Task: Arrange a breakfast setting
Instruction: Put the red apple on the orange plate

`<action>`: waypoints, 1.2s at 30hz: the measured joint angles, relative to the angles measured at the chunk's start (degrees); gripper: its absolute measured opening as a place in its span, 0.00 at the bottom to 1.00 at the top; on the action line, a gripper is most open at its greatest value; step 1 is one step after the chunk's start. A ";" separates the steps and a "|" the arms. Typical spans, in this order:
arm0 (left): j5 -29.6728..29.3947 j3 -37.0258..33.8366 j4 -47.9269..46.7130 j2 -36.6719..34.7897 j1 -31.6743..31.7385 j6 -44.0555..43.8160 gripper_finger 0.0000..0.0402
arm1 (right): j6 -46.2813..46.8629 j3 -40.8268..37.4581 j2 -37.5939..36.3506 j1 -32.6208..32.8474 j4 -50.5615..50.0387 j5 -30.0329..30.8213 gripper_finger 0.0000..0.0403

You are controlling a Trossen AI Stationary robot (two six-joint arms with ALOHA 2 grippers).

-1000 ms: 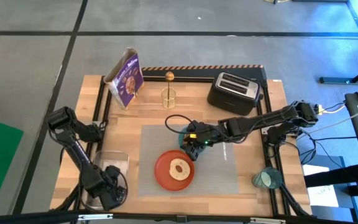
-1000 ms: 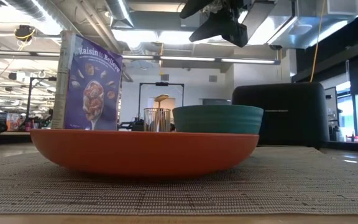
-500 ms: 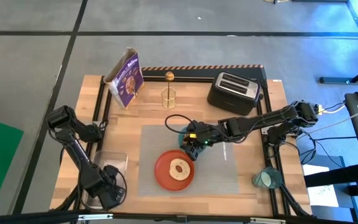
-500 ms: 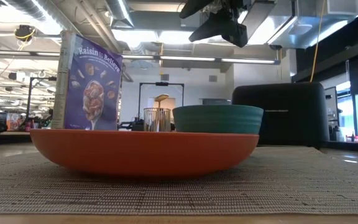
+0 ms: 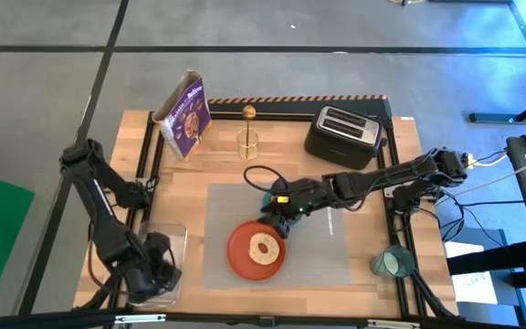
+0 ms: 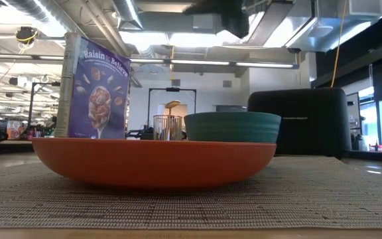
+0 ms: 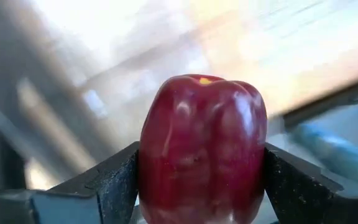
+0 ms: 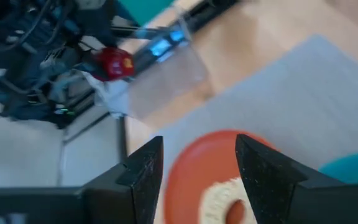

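Three pieces, the orange plate (image 5: 256,249) carrying the bagel (image 5: 264,248) and the teal bowl (image 6: 232,127), are sitting on the grey placemat (image 5: 322,245), while the left claw (image 7: 199,186) is clenching the dark red apple (image 7: 202,149) at the desk's front-left corner, the right claw (image 8: 196,168) is hanging part open by the plate's back edge, and the teal cup (image 5: 391,262) is waiting off the mat.

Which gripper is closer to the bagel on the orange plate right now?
The right gripper, part open in the air by the plate's back edge. The left gripper is off by the table's left edge, fingers shut on the red apple.

Wooden table (image 5: 181,196) — grey placemat (image 5: 322,251), cereal box (image 5: 184,117), black toaster (image 5: 343,135), clear tub (image 5: 158,251), teal cup (image 5: 391,262) rest directly on it.
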 joint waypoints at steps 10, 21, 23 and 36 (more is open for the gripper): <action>-35.26 12.15 -7.54 -7.63 1.77 17.27 0.72 | 8.97 -0.02 0.00 -3.84 13.99 -13.60 0.59; -65.39 22.26 -7.65 -8.79 13.31 43.14 0.72 | 11.31 -0.02 0.00 -6.33 31.06 -18.82 0.73; -68.99 22.49 -6.91 -8.79 16.35 40.72 0.72 | 6.23 -0.02 0.00 -6.21 31.57 -15.23 0.72; -69.56 22.52 7.69 -8.76 30.47 39.41 0.72 | -11.73 0.03 -0.09 -7.11 39.85 2.51 0.42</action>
